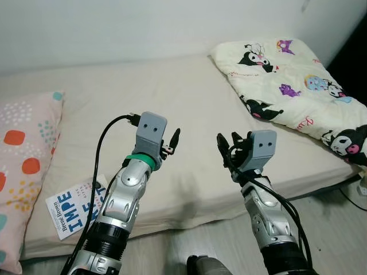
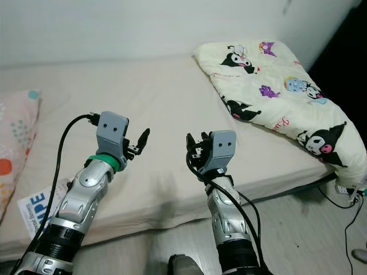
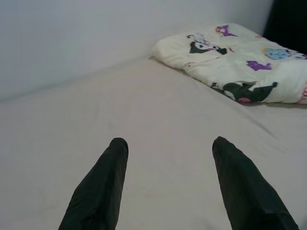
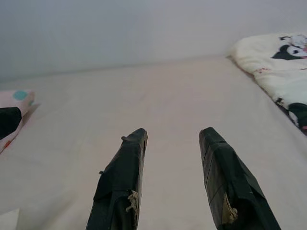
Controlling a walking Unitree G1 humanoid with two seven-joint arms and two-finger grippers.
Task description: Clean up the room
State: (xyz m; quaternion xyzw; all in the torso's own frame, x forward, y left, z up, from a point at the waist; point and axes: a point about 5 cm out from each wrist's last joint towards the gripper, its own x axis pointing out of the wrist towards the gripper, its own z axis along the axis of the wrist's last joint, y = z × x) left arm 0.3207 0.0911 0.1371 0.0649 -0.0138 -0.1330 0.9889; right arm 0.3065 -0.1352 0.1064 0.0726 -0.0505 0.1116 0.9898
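Book [image 1: 74,213] with blue letters "IMPE" lies at the mattress [image 1: 189,114] edge beside the pillow [image 1: 26,166]; left gripper [image 3: 168,158] and right gripper [image 4: 172,143] hover spread, empty; cartoon blanket [image 1: 292,74] lies right.

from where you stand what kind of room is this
Most likely a bedroom: a mattress covered in a plain beige sheet sits against a white wall, with a folded cartoon-print quilt at one end and a spotted pink pillow at the other.
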